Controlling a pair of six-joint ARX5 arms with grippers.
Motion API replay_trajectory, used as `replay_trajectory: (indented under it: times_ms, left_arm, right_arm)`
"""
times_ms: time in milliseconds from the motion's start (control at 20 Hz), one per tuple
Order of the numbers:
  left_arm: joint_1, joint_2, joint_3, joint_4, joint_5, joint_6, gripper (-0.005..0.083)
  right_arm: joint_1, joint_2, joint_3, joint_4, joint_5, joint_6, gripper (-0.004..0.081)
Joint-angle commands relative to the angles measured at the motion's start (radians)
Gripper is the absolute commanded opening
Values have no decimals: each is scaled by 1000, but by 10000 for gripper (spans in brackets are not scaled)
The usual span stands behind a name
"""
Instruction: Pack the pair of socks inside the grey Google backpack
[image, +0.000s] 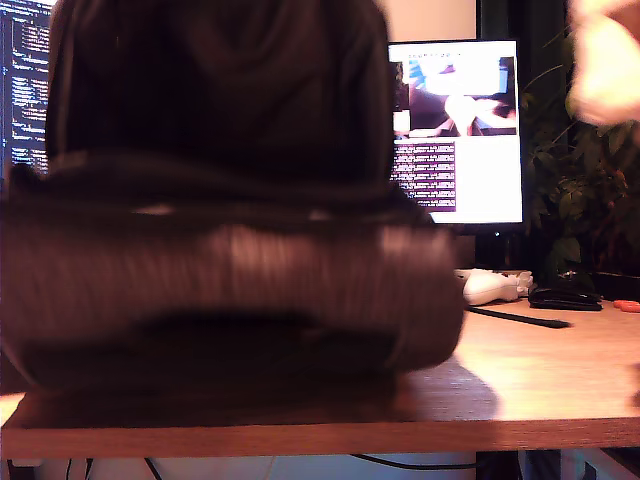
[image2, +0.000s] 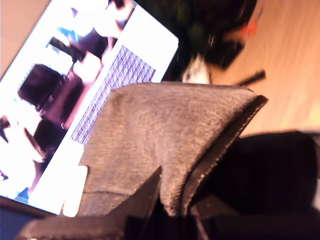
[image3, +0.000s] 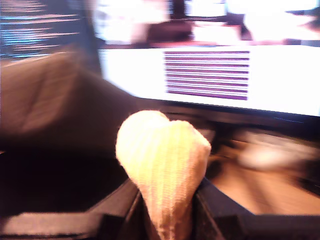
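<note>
The grey Google backpack (image: 230, 270) fills the exterior view's left and middle, dark and smeared, standing on the wooden desk. My first gripper (image2: 172, 212) is shut on a raised flap of the backpack's grey tweed fabric (image2: 170, 140), with dark lining beside it. My second gripper (image3: 167, 210) is shut on the pair of socks (image3: 162, 160), a pale peach knit bundle sticking up from between the fingers. The bag's dark bulk (image3: 50, 130) lies just beyond the bundle. A pale blur (image: 605, 60) hangs at the exterior view's upper right, too smeared to identify.
A lit monitor (image: 455, 130) stands behind the bag. On the desk at the exterior view's right lie a white controller-like gadget (image: 490, 287), a black object (image: 565, 297) and a thin black stick (image: 520, 317). A leafy plant (image: 585, 200) stands at that side. The desk's front edge (image: 320, 435) runs close below the bag.
</note>
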Motion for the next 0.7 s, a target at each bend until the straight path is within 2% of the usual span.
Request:
replay_trajectory:
  times_ms: [0, 50, 200, 350, 500, 650]
  left_arm:
    - [-10, -10, 43, 24, 27, -15, -25]
    - [-10, -10, 49, 24, 33, -15, -25]
    - [-10, -10, 53, 23, 37, -16, -25]
    - [-10, -10, 53, 23, 38, -19, -25]
    - [-11, -10, 53, 21, 38, -19, -25]
    - [-10, -10, 53, 20, 38, -19, -25]
  right_arm:
    - [78, 32, -4, 11, -1, -12, -11]
    - [145, 59, -4, 16, -1, -33, -11]
    - [286, 175, -3, 73, 11, -113, -11]
    - [384, 312, -3, 177, 71, -249, -11]
    - [438, 444, 13, 241, 164, -440, -11]
    - [475, 549, 51, 298, 279, -721, -11]
